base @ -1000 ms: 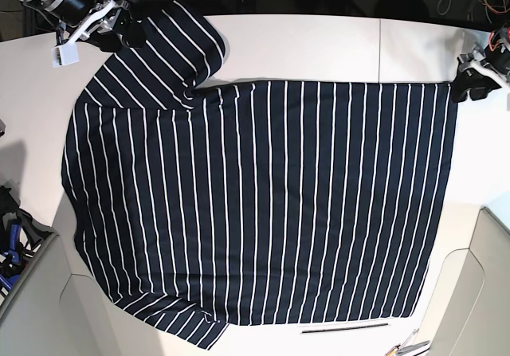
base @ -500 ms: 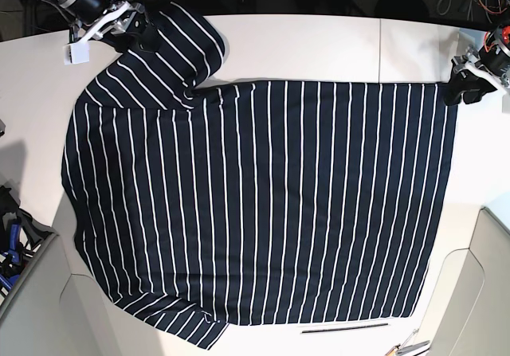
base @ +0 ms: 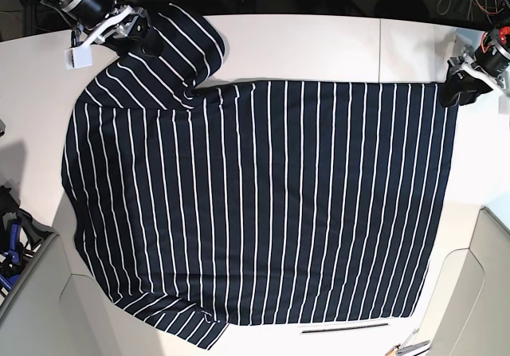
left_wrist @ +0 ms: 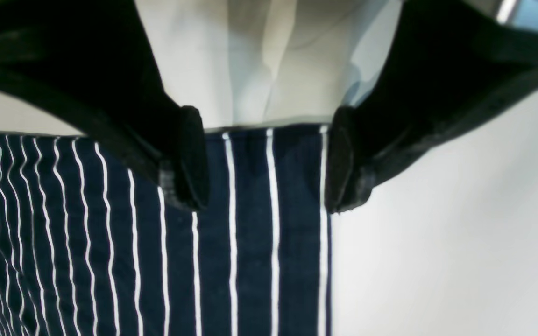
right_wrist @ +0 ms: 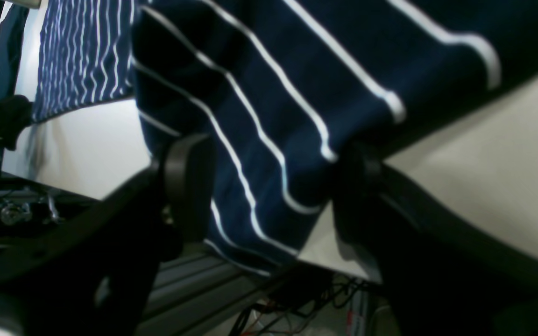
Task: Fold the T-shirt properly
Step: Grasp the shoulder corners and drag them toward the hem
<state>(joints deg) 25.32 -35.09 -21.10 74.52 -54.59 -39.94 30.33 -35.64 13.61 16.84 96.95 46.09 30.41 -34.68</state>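
Dark navy white-striped fabric T-shirt (base: 263, 205) flat on white surface (base: 319, 45) | left fingers (left_wrist: 189, 158) spread, straddling its hem corner | right fingers (right_wrist: 189, 182) spread around its sleeve

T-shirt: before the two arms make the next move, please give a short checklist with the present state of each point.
1. T-shirt lies flat on the table: ok.
2. Left gripper astride the hem corner, jaws apart: ok.
3. Left gripper closed on cloth: not ok.
4. Right gripper around the sleeve edge, jaws apart: ok.
5. Right gripper pinching cloth: not ok.
6. Neck label position: cannot tell.
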